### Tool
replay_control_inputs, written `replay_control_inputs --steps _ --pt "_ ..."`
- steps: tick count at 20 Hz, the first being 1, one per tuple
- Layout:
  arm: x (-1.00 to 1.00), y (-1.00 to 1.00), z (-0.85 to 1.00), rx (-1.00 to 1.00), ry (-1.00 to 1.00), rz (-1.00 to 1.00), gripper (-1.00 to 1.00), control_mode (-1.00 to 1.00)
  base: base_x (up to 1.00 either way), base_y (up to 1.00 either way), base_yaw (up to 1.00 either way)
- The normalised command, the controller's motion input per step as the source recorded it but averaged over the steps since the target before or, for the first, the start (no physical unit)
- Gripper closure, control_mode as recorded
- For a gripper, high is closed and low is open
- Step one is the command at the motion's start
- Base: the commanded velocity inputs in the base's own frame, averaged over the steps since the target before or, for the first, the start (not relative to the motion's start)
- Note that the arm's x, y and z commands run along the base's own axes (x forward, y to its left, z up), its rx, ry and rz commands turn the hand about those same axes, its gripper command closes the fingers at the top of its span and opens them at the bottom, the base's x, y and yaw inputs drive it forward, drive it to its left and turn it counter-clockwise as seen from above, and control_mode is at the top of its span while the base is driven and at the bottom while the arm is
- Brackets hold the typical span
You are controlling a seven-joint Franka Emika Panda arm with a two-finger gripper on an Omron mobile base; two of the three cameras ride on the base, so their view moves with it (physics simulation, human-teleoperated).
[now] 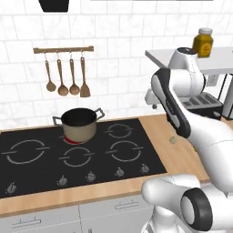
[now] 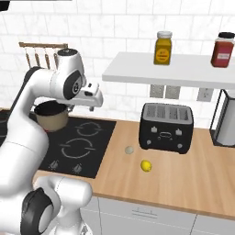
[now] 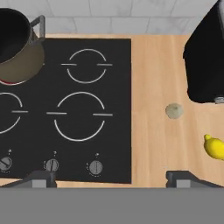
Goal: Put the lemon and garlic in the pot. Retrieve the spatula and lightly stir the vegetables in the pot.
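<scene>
Jaws: I see my gripper (image 3: 112,178) spread wide with nothing between the tips, hanging high above the hob's right edge.
Lemon: the lemon (image 2: 146,165) lies on the wooden counter (image 2: 183,179) in front of the toaster (image 2: 166,127); in the hand view it sits at about 4 o'clock.
Garlic: the garlic (image 2: 129,150) rests just off the hob's (image 3: 78,109) right edge, at roughly 10 o'clock from the lemon, near it but apart.
Pot: the pot (image 1: 79,124) stands on the rear burner, at 10 o'clock in the hand view, and its inside looks empty.
Handling, lemon: I judge it firm, smooth and prone to roll; I would close across its short middle, not its pointed ends.
Handling, garlic: probably light, with a papery skin, though it is too small for me to be sure; a gentle pinch across its widest part should hold.
Spatula: I see it at the right end of the wooden utensils (image 1: 66,77) that hang on the wall rail.
</scene>
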Motion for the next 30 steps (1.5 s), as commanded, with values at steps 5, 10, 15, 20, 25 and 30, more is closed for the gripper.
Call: replay_control_inputs --steps 5,10,15,20,25,30 --pt "-0.09 -0.78 -0.24 0.01 0.0 -0.02 -1.0 -1.0 0.0 0.0 0.0" --pt "0.13 -0.7 -0.46 0.0 0.06 -0.07 -1.0 -1.0 0.0 0.0 0.0" --pt "0.33 -0.3 -0.63 0.0 0.07 -0.12 -1.0 -1.0 0.0 0.0 0.0" --pt "0.31 -0.07 -0.68 0.0 0.07 -0.16 -1.0 -1.0 0.0 0.0 0.0" --pt "0.37 -0.01 -0.62 0.0 0.06 -0.18 -1.0 -1.0 0.0 0.0 0.0" --pt "0.35 -0.09 -0.48 0.0 0.05 -0.17 -1.0 -1.0 0.0 0.0 0.0"
